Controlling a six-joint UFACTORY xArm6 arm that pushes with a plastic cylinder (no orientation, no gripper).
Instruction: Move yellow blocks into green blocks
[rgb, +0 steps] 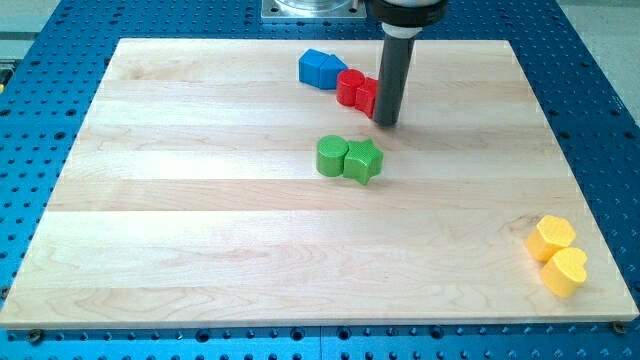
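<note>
Two yellow blocks lie at the view's bottom right: a yellow hexagon block (551, 237) and a yellow heart block (565, 271) just below it, touching. Two green blocks sit near the board's middle: a green round block (331, 156) and a green star block (363, 161), touching side by side. My tip (387, 123) stands above and to the right of the green star, right beside the red blocks, far from the yellow blocks.
A red round block (350, 87) and a second red block (367, 97) sit at the view's top centre, left of my rod. Two blue blocks lie just left of them. The wooden board (200, 220) rests on a blue perforated table.
</note>
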